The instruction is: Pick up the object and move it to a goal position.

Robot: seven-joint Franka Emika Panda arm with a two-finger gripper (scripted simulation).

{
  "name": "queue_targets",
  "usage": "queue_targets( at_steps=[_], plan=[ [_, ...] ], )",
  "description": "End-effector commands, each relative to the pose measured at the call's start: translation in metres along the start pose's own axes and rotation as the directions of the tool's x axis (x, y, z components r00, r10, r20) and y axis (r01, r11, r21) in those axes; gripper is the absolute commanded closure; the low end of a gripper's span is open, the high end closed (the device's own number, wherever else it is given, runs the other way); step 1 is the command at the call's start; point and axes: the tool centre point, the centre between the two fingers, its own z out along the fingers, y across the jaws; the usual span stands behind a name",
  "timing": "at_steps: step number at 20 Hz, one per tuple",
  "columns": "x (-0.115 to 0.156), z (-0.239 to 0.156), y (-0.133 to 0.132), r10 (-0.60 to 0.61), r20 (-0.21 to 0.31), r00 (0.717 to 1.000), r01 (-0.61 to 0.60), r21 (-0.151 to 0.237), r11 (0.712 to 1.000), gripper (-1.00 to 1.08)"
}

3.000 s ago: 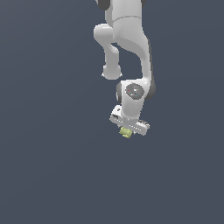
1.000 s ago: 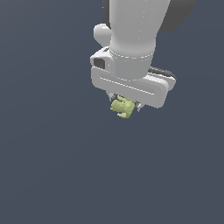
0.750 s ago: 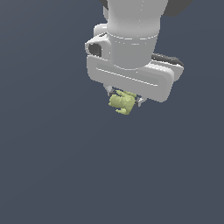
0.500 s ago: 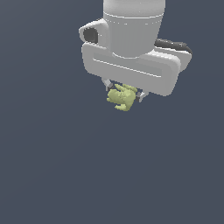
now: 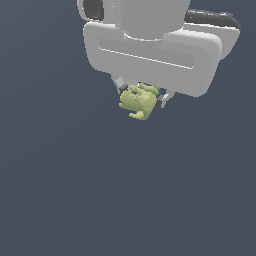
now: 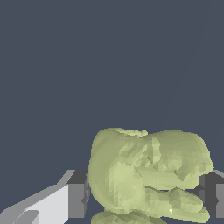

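Exterior view first: the arm's white hand is filling the top of the shot, a wide rounded block with black trim at its upper corners. The gripper [image 5: 141, 97] is poking out underneath it, and its two short grey fingers [image 5: 122, 88] are pinching the object [image 5: 139, 102] from either side. So the claw is sitting wide, clamped on that little lumpy yellow-green thing. The object is hanging just below the hand, sticking out a bit under the fingertips, with only flat dark blue-grey background behind it.

Wrist view: the object [image 6: 146, 173] is looking huge here, all knobbly folds and matte yellow-green. The dark pads [image 6: 77, 199] are pressing against it on both sides, one pad touching each flank. The gripper [image 6: 144, 197] is holding it snug between them. One white finger body is showing behind the nearer pad.
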Motion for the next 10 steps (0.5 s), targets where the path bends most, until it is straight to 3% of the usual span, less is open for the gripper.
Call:
queue_targets(
  at_steps=[1, 10],
  plan=[
    [0.002, -0.007, 0.0, 0.0, 0.0, 1.0, 0.0, 0.0, 1.0, 1.08],
    [0.008, -0.02, -0.001, 0.0, 0.0, 1.0, 0.0, 0.0, 1.0, 1.08]
  ],
)
